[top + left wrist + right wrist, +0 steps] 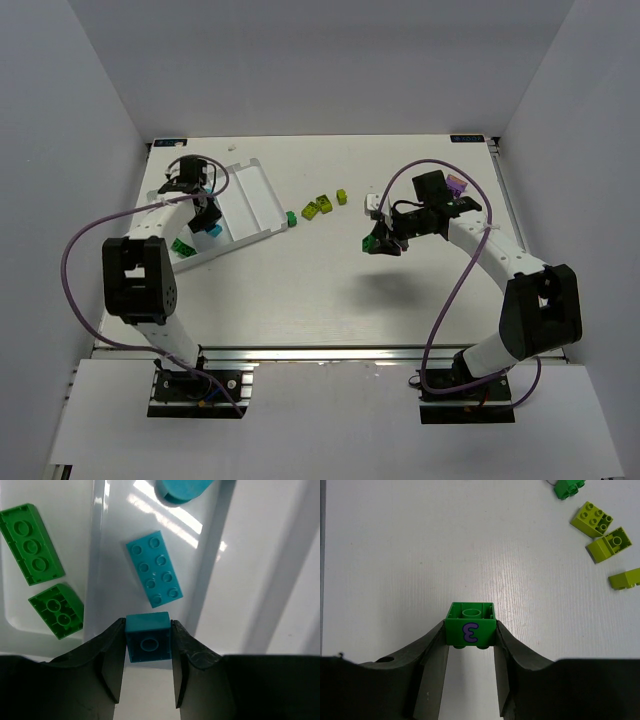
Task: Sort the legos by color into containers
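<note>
Bricks were held in both grippers. The left gripper (148, 630) was narrowed to the width of a small cyan-blue square plastic brick (148, 639), which was clamped between its two dark fingers with a single-ringed face turned toward the wrist camera. That brick was held over the white rectangular plastic tray (260, 555), in the same compartment as a flat cyan-blue eight-stud brick (154, 569) and just beside it; the tray floor was not touched. A rounded cyan-blue piece (182, 490) was cut off by the upper edge of that view. Across a raised ridge, in the neighbouring compartment, a long green three-stud brick (31, 544) and a shorter green sloped brick (56, 610) were laid near each other. The right gripper (470, 630) was likewise closed on a green square brick printed with a purple mark (470, 625), held over the bare white table (395, 555), well apart from the tray. Three yellow-green bricks (609, 544) and a loose green brick (568, 487) were scattered on the table beyond it.
</note>
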